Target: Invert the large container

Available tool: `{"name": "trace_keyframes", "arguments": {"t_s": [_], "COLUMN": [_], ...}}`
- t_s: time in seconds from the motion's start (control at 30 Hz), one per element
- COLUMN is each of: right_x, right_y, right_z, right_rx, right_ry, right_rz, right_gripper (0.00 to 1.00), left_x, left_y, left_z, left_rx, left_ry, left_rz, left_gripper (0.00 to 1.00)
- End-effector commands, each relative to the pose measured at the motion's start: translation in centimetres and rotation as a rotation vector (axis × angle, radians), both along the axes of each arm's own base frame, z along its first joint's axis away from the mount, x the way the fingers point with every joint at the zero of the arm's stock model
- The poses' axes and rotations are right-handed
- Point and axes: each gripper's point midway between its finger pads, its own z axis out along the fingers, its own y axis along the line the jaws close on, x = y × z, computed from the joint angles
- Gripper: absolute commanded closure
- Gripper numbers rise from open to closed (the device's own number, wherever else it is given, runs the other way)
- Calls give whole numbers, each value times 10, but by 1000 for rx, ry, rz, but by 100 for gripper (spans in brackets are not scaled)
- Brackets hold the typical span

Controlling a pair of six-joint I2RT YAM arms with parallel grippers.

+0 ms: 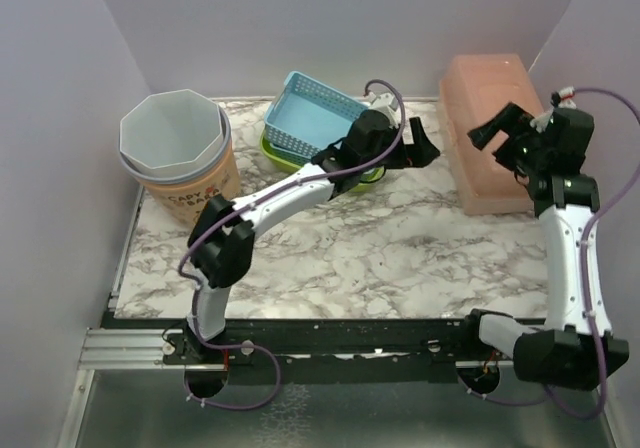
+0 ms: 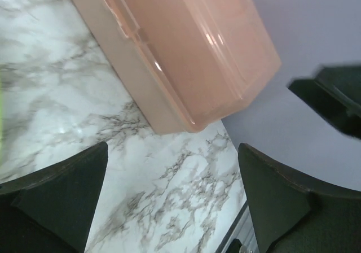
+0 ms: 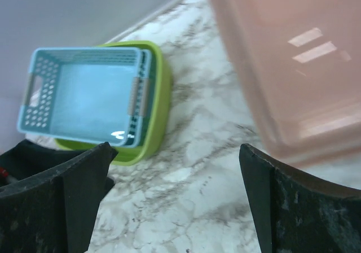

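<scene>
the large container point(image 1: 488, 133), pink and translucent, sits on the marble table point(image 1: 380, 258) at the right rear, with a smooth closed face uppermost. its far end is close to the back wall and its right long edge is close to the right wall, so there is little room on those two sides. its left long edge and near end face bare marble

the left gripper point(image 1: 418, 146) is stretched across the table and hangs just off that left edge, jaws wide apart and holding nothing. the right gripper point(image 1: 500, 126) hovers over the container's near part, jaws also spread and empty

a blue basket point(image 1: 305, 118) is nested in a green basket point(image 1: 275, 153) at the rear centre, with a strip of bare marble between them and the container. a paper tub point(image 1: 180, 153) stands at the left rear. the middle and front of the table are bare marble
</scene>
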Motion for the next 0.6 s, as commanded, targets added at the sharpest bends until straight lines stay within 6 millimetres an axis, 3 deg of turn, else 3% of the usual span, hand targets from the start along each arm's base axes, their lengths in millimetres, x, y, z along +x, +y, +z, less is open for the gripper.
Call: {"name": "trace_keyframes", "arguments": {"t_s": [0.0,0.13,0.17,0.23,0.37,0.57], "right_x": [40,95,113,141,192,251], "right_y": [41,63,60,50,36,46], "right_z": [0,-28,-49,-63,-89,-115], "right_rx": [-102,-168,-199,-241,-317,-351], "right_ry": [55,147,210,234,281,291], "right_rz": [139,140,107,42,-28,-21], "right_gripper": [0,0,0,0,0,0], "left_x": [10,-8,-13,-23,-45,-67], "left_y": [87,151,164,184,213,240], "left_z": [33,43,40,34,31,27], "left_rx": [168,253,264,285,313,304], "left_ry": [-160,-223,-215,-186,-155,-116], "left_rz": [249,352,361,361,366,406], "left_gripper": [1,1,1,1,1,1]}}
